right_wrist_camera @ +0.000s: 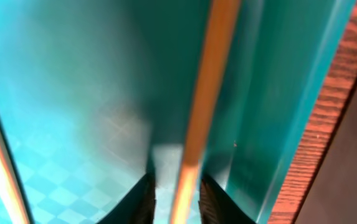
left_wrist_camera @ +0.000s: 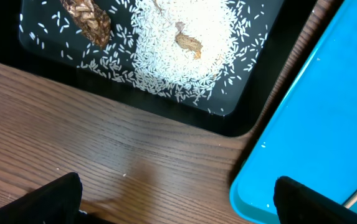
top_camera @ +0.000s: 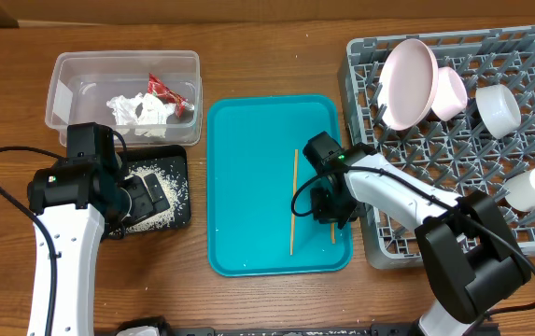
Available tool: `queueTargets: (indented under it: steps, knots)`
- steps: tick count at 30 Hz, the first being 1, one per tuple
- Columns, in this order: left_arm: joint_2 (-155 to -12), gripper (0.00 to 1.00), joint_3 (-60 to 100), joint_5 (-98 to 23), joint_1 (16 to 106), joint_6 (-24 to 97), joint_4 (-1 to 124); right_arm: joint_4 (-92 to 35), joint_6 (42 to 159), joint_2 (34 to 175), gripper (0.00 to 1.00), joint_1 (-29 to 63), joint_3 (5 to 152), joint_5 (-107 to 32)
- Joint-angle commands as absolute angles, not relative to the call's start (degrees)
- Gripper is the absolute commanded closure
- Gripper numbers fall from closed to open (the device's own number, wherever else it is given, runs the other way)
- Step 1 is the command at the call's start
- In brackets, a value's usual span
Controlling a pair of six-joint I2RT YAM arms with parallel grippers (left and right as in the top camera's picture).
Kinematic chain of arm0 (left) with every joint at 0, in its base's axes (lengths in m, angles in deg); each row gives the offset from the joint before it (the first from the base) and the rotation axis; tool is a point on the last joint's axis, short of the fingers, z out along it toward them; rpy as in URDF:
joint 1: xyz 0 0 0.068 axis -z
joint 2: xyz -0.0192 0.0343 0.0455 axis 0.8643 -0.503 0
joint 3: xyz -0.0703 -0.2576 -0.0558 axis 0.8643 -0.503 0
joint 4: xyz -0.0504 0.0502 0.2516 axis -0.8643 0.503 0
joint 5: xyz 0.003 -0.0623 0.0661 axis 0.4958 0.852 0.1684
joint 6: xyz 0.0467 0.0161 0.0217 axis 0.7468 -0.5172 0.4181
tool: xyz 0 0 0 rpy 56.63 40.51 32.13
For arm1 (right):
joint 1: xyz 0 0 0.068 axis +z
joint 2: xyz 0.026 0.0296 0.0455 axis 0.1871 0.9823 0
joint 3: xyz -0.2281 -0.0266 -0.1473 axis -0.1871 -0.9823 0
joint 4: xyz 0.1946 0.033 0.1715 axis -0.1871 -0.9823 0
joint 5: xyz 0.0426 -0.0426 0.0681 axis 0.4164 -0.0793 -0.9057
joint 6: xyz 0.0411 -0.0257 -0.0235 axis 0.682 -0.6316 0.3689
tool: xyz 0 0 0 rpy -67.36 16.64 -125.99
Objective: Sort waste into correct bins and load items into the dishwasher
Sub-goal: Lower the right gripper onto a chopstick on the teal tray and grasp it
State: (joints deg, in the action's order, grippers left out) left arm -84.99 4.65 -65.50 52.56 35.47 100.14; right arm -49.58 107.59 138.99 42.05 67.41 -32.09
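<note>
Now, your right gripper [right_wrist_camera: 178, 200] sits low on the teal tray [top_camera: 248, 187], jaws close on either side of a chopstick [right_wrist_camera: 200, 112] near the tray's right rim. Whether they pinch it, you cannot tell. The second chopstick [top_camera: 294, 201] lies mid-tray. Your left gripper [left_wrist_camera: 184, 199] hangs spread wide, above the black tray [left_wrist_camera: 240, 121] of rice [left_wrist_camera: 184, 62].

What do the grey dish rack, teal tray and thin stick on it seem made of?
Grey lattice dish rack: likely moulded plastic, matte; uniform grid and pegs.
Teal rectangular tray: plastic, semi-glossy; soft reflections, rounded rim.
Thin tan chopstick: probably wood or bamboo; pale dull colour, grain too small to see.
</note>
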Motion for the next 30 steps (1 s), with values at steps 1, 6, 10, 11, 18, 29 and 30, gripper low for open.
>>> queueTargets:
  steps: [1, 6, 10, 11, 18, 29, 30]
  knots:
    - [-85.28, 0.00, 5.13, -65.04, 52.23, 34.91, 100.10, -49.10, 107.50, 140.17, 0.78, 42.34, 65.40, -32.68]
    - [-85.28, 0.00, 5.13, -65.04, 52.23, 34.91, 100.10, -48.83, 107.50, 140.23, 0.82, 42.34, 64.72, -32.64]
    - [-85.28, 0.00, 5.13, -65.04, 52.23, 34.91, 100.10, -48.83, 107.50, 140.23, 0.87, 42.34, 64.72, -32.66]
    - [-85.28, 0.00, 5.13, -65.07, 52.23, 34.91, 100.10, -48.83, 107.50, 140.23, 0.87, 42.34, 64.72, -32.66]
    - [-85.28, 0.00, 5.13, -65.04, 52.23, 34.91, 100.10, -49.01, 107.50, 140.23, 0.95, 42.34, 64.72, -32.66]
    - [-85.28, 0.00, 5.13, -65.04, 52.23, 34.91, 100.10, -52.59, 107.72, 139.73, 0.96, 42.34, 67.87, -32.59]
    - [-85.28, 0.00, 5.13, -65.04, 52.23, 34.91, 100.10, -53.60, 107.72, 139.21, 0.96, 42.34, 69.20, -32.18]
